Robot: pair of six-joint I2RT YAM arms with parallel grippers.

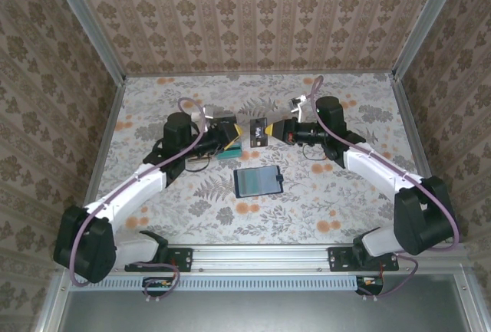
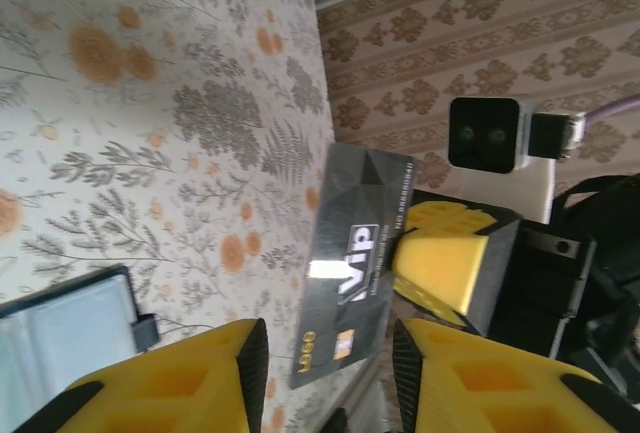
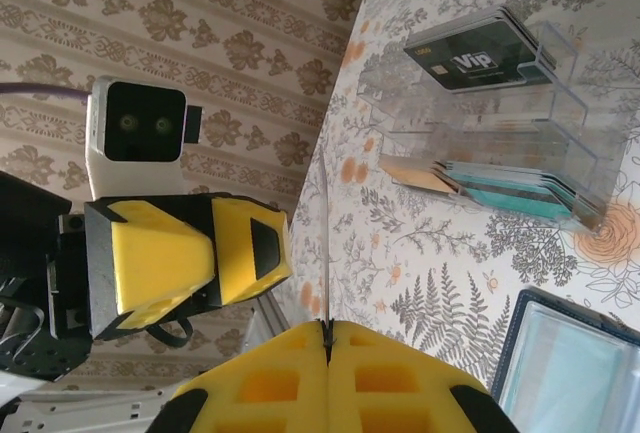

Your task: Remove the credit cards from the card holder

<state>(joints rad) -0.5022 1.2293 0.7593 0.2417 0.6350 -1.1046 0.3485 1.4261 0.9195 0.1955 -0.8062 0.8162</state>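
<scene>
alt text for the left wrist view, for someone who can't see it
A dark VIP card is pinched along one edge by the right tool, its near end sitting between the spread yellow fingers of the left tool. Behind it is a floral-patterned table, with the open card holder at lower left.

We are counting two yellow-padded two-finger grippers, left gripper (image 2: 328, 353) and right gripper (image 3: 327, 338), one open navy-blue folding card holder (image 1: 258, 182), one clear plastic tiered tray (image 3: 565, 88), one held dark rectangular plastic VIP card, a stack of more such VIP cards in the tray, one orange-tan plastic card (image 3: 415, 175), and a teal card stack (image 3: 510, 193) too tightly packed to number.
</scene>
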